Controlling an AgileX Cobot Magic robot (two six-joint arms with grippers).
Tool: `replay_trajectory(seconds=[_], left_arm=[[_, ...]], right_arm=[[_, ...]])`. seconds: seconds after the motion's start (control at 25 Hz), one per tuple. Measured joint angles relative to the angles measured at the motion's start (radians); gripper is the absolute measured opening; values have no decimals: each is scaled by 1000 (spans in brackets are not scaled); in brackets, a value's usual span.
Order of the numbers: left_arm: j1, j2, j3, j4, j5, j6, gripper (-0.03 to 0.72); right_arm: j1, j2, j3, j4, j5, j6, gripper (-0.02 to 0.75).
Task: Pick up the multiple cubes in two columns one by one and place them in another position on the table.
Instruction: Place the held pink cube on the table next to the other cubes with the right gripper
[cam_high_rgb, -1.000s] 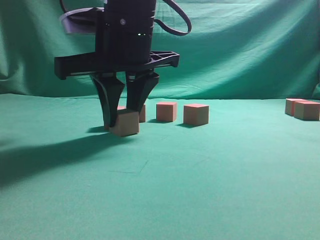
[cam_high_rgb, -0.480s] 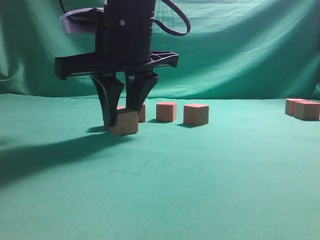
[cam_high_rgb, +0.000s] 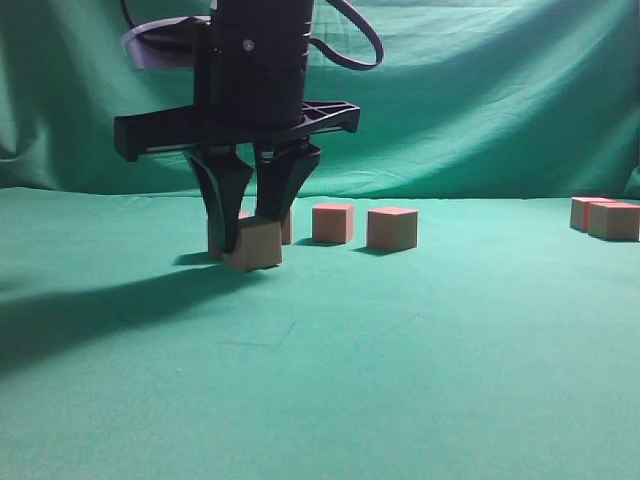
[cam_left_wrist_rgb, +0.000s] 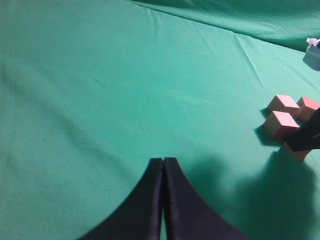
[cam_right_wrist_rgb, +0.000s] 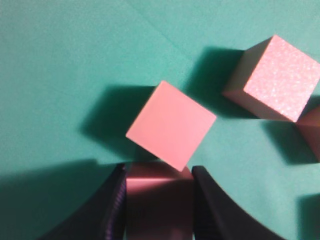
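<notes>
Cubes, small, pink-topped with tan sides, on green table (cam_high_rgb: 420, 360). Held cube (cam_high_rgb: 253, 246): clamped between the two dark fingers of the right gripper (cam_high_rgb: 250, 222), which hangs vertically from above; whether its base touches the cloth cannot be told. In the right wrist view this cube (cam_right_wrist_rgb: 159, 192) fills the gap between the fingers, with a neighbouring cube (cam_right_wrist_rgb: 171, 125) just ahead of it, corner-on, and another (cam_right_wrist_rgb: 277, 77) farther to the right.

Row behind the held cube, exterior view: one (cam_high_rgb: 332, 222) just right of the gripper, one (cam_high_rgb: 391, 228) beside that, small gaps between them. Separate pair (cam_high_rgb: 605, 217) near the table's far right edge, well apart from the row.

Left gripper (cam_left_wrist_rgb: 163, 162): fingers pressed together, holding nothing, over bare cloth.

Open room: broad unoccupied cloth in the foreground and between the row and the right-hand pair.
</notes>
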Motion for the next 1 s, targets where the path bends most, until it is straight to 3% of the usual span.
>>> replay_trajectory(seconds=[0.32,0.6,0.72,0.76,1.0], left_arm=[[0,0,0,0,0,0,0],[0,0,0,0,0,0,0],[0,0,0,0,0,0,0],[0,0,0,0,0,0,0],[0,0,0,0,0,0,0]], right_arm=[[-2,1,0,-4,8,0,272],[-7,13,2,-23,32,0,566],[-7,13,-10,-23,46,-2,565],[-7,15,-22,-20,68,-9,605],[-7,21,-205,19,295,-58,591]])
